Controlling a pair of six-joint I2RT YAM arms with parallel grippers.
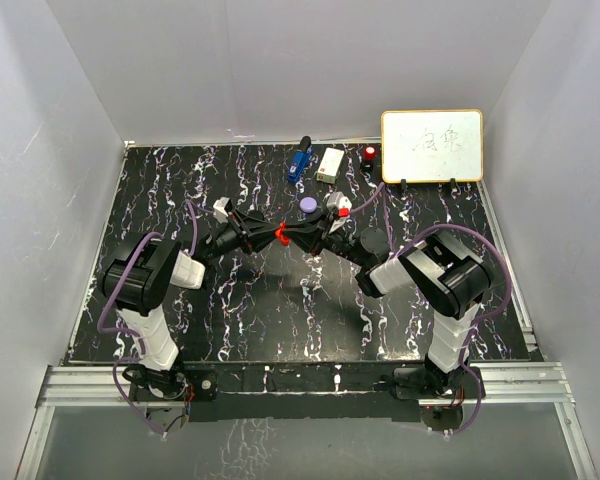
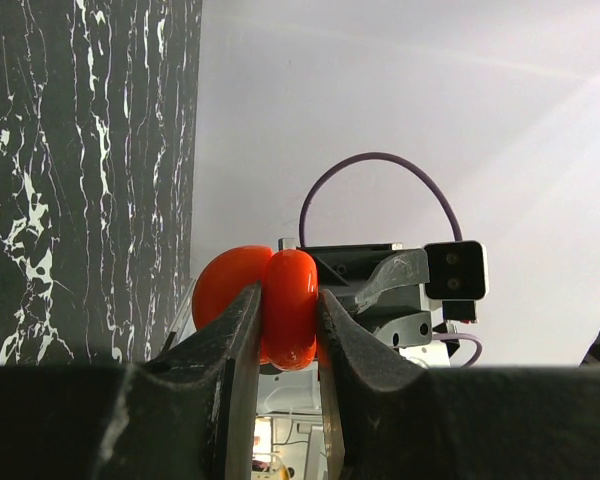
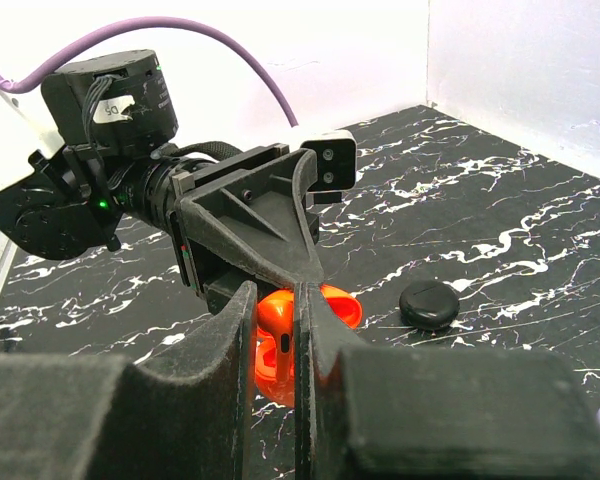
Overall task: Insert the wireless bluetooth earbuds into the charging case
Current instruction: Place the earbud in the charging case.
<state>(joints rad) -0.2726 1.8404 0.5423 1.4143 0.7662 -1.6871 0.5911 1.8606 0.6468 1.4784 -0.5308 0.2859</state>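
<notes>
Left gripper [image 2: 288, 300]: clamped across the red charging case [image 2: 230, 285]; glossy, rounded, hard plastic
Right gripper [image 3: 275, 292]: jaws nearly together at the case's open shell; any earbud between them is hidden
Handling: probably light, slick, tiny; pinch the stem gently
Beyond right jaws: matte black puck [image 3: 428, 303] on marbled tabletop [image 3: 520, 230]

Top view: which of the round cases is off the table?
The red case, pinched in the air between the left tool and right tool. The purple case and black case lie on the table.
</notes>
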